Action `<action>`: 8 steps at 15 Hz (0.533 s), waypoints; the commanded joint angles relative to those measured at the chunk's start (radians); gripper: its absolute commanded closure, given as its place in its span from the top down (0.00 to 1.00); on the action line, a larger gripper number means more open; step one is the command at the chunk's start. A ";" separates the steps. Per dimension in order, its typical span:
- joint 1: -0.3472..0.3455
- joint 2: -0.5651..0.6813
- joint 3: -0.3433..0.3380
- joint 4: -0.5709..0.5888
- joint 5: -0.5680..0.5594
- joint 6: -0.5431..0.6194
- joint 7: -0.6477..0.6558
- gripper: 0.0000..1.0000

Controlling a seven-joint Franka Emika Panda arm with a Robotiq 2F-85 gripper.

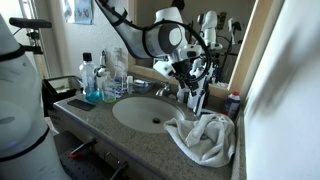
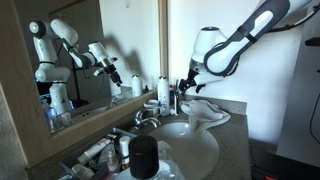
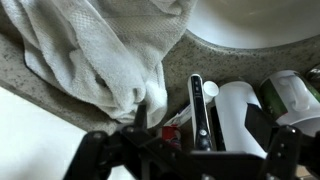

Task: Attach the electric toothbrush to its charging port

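The speckled stone worktop (image 1: 112, 140) runs along a wall mirror (image 2: 70, 50) and carries an oval white sink (image 1: 148, 112). The white robot arm (image 2: 240, 40) reaches down over the back corner of the worktop, beyond the sink. A crumpled white towel (image 1: 205, 140) lies on the worktop beside the sink, with one edge against the rim.

The hand (image 1: 192, 88) hangs low over the strip between the sink and the wall. In the wrist view the hand (image 3: 185, 152) has its dark fingers (image 3: 92, 155) spread wide apart and clamped on nothing.

The toothbrush (image 3: 197, 115), a slim black handle, appears in the gap between the fingers. It sits on the worktop between the towel and a white container (image 3: 240, 118), just beside the container. Contact between the fingers and the toothbrush is not visible. The charging port cannot be identified.
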 commanded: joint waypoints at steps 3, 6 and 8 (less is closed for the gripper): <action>-0.006 0.147 -0.002 0.118 -0.143 0.061 0.112 1.00; -0.002 0.212 -0.013 0.172 -0.189 0.076 0.137 1.00; 0.002 0.254 -0.018 0.207 -0.203 0.088 0.146 1.00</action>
